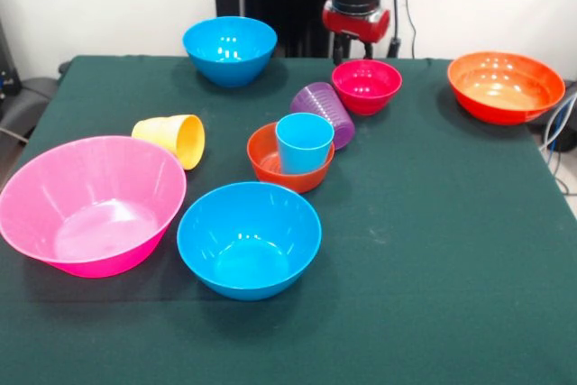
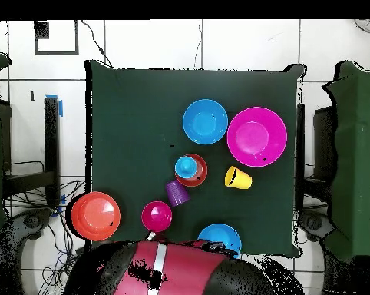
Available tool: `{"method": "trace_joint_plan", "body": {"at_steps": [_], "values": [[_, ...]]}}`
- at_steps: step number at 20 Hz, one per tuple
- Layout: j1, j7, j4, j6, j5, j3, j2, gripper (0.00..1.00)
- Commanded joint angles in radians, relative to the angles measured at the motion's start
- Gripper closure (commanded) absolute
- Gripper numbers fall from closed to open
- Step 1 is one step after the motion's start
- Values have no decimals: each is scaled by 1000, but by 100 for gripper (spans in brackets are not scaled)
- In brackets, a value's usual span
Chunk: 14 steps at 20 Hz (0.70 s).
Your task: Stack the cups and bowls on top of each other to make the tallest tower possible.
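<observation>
The light blue cup (image 1: 304,142) stands upright inside the small orange-red bowl (image 1: 267,165) at the table's middle; they also show in the overhead view, the cup (image 2: 186,166) and the bowl (image 2: 198,177). The ribbed purple cup (image 1: 322,107) lies on its side against them. The small magenta bowl (image 1: 366,86) sits upright on the cloth just behind. The yellow cup (image 1: 173,139) lies on its side to the left. My gripper (image 1: 348,47) hangs at the table's far edge, just behind the magenta bowl, holding nothing that I can see.
The big pink bowl (image 1: 90,205) and a blue bowl (image 1: 248,239) stand at the front left. A second blue bowl (image 1: 230,49) is at the far edge. The wide orange bowl (image 1: 505,86) is at the far right corner. The green cloth (image 1: 451,250) covers the table.
</observation>
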<state>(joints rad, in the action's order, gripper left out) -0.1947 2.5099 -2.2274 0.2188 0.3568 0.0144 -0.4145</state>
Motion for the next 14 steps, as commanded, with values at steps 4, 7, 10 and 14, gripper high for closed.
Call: {"method": "trace_joint_plan", "body": {"at_steps": [4,7,10,14], "values": [[17,114,-92,-261,-149,-138,-291,0],[10,102,-120,-326,-175,-157,-367,0],[7,106,-123,-319,-187,-169,-349,0],[12,122,-146,-330,-215,-192,-350,0]]}}
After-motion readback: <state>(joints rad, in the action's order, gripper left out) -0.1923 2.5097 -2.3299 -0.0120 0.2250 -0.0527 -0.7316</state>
